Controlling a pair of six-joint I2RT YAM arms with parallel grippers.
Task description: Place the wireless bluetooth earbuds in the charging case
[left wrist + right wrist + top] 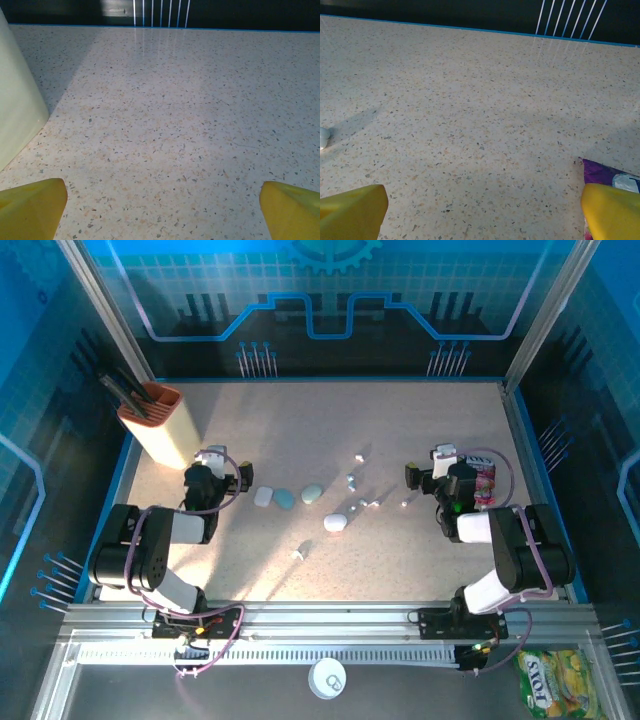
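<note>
Several tiny white earbuds [352,506] lie scattered over the middle of the speckled table, one apart near the front [298,554]. Four pebble-shaped cases sit among them: a white case [263,496], a blue case [285,499], a pale green case [312,493] and another white case [335,523]. My left gripper [212,462] rests at the left, just left of the cases, open over bare table [162,200]. My right gripper [446,462] rests at the right, also open and empty [482,205]. One small white earbud [322,137] shows at the left edge of the right wrist view.
A cream holder with an orange top [160,420] holding dark tools stands at the back left, close beside the left gripper [15,110]. A purple snack packet [483,480] lies against the right gripper [610,175]. A white round object [327,678] and a yellow packet [555,685] lie off the table in front.
</note>
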